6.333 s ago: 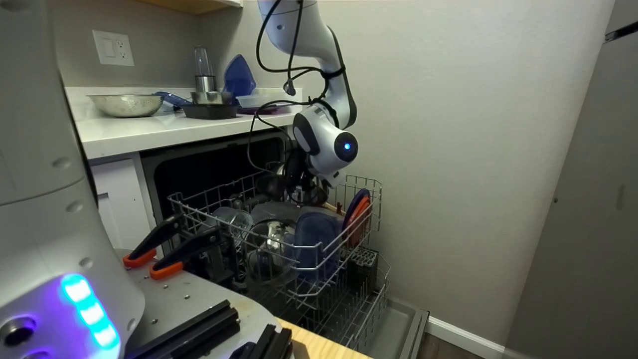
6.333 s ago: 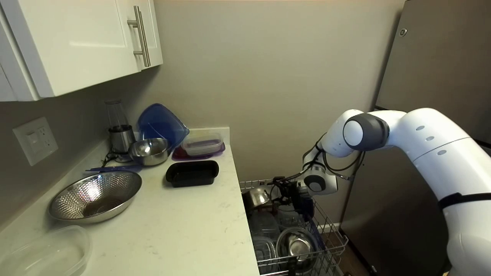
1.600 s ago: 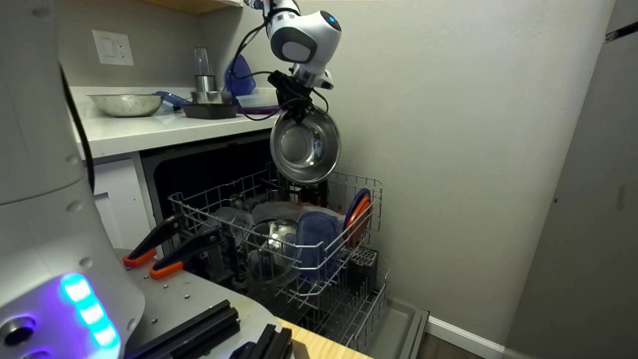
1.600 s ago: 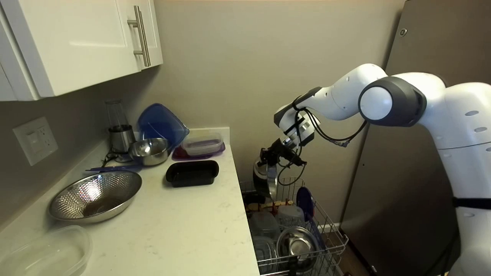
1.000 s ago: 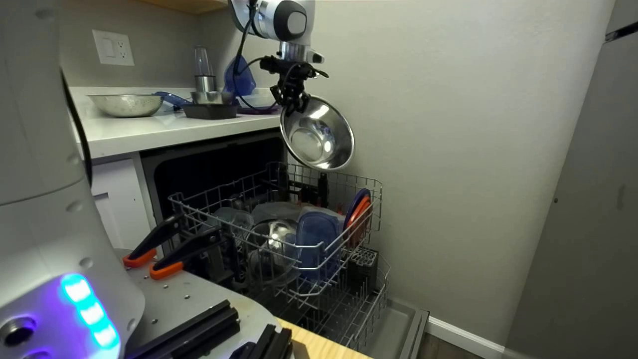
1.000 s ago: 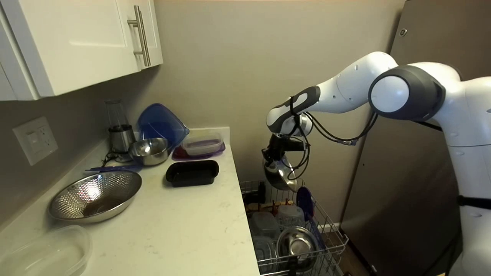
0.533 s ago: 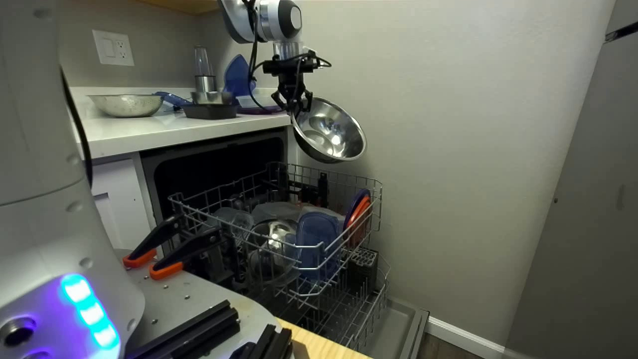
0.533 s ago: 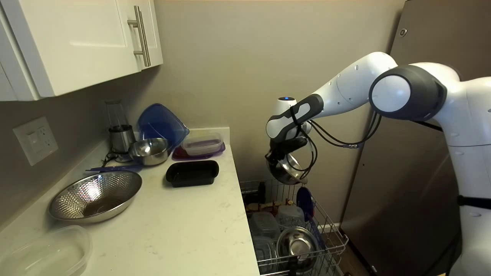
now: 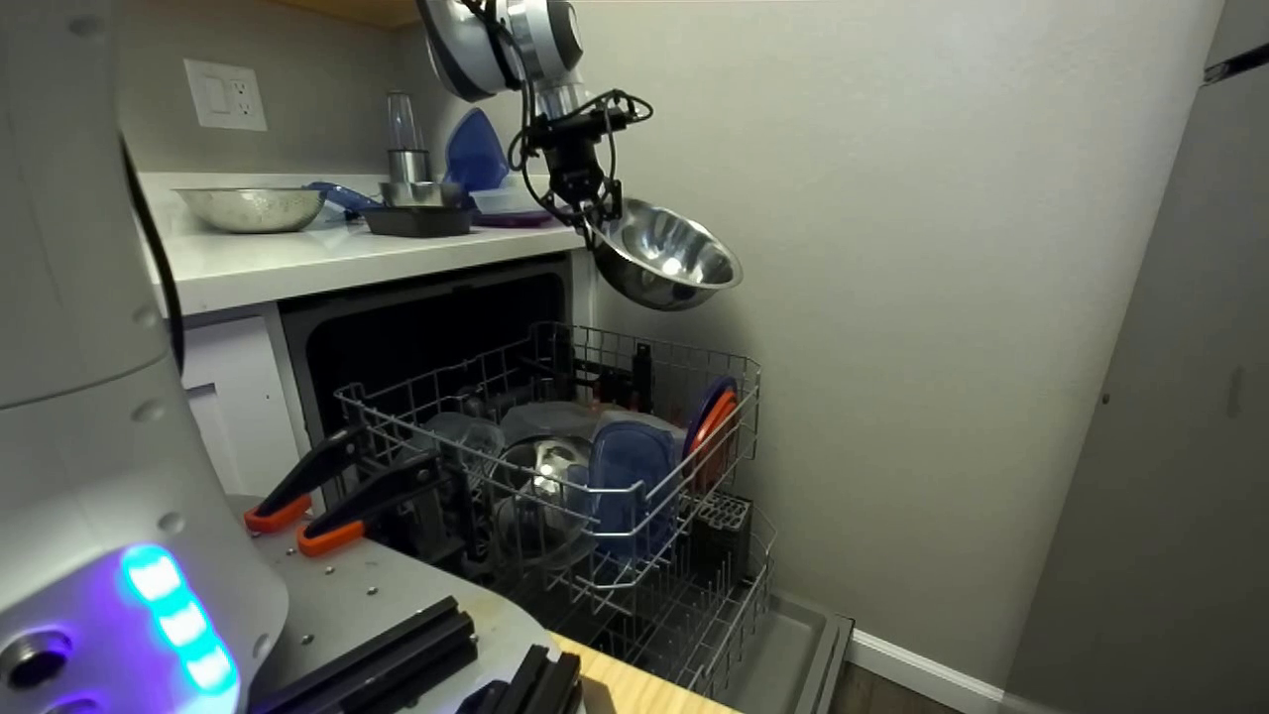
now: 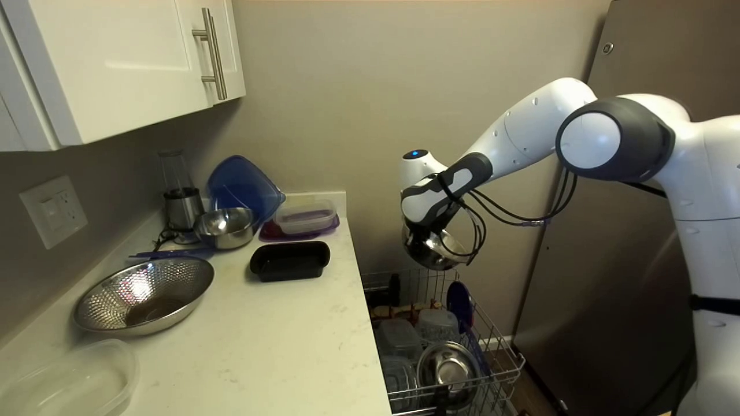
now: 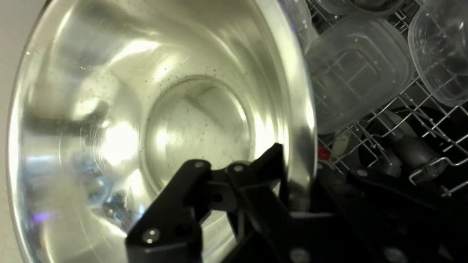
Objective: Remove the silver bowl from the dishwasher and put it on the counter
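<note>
Both exterior views show the counter (image 10: 289,341); the wrist's, the end effector (image 11: 300,171) pinching the silver bowl's (image 11: 175,124) rim.

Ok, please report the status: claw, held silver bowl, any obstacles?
Claw gripping silver bowl by rim. Tilted above dishwasher rack, not yet on counter. Black pan on counter, possibly in the way.

The counter (image 10: 283,341) lies clear from wide bowl (image 10: 144,296) toward dishwasher (image 9: 436,319), with black pan (image 10: 290,263) obstructing beyond.

Tilted silver bowl (image 9: 666,260), rim in the end effector's (image 9: 599,220) grip, above the dishwasher rack (image 9: 615,490).
</note>
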You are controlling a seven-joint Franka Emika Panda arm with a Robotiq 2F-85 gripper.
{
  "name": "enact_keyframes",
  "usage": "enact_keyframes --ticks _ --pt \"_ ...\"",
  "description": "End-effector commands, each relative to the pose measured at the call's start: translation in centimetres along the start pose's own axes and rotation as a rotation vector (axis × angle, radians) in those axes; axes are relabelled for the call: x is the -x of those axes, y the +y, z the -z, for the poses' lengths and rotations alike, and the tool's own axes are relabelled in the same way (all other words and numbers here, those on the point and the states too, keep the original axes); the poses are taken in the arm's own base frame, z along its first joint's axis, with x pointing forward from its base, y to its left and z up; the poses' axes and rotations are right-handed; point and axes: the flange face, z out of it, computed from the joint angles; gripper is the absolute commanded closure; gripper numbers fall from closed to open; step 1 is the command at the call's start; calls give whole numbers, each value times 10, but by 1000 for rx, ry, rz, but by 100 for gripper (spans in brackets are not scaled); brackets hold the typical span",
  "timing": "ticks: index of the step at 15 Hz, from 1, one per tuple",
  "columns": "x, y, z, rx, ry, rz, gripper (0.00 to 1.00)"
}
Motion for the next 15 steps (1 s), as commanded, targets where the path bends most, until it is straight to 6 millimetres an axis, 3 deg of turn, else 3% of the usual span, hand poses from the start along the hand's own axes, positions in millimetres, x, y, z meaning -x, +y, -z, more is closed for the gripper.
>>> enact_keyframes --ticks 1,11,12,15 --pt "-1 -1 -1 -3 -2 2 93" --pt "0 -1 -5 -6 -7 0 93" --pt "-4 -1 1 15 -3 23 98" --pt "-34 -12 38 128 -14 160 98"
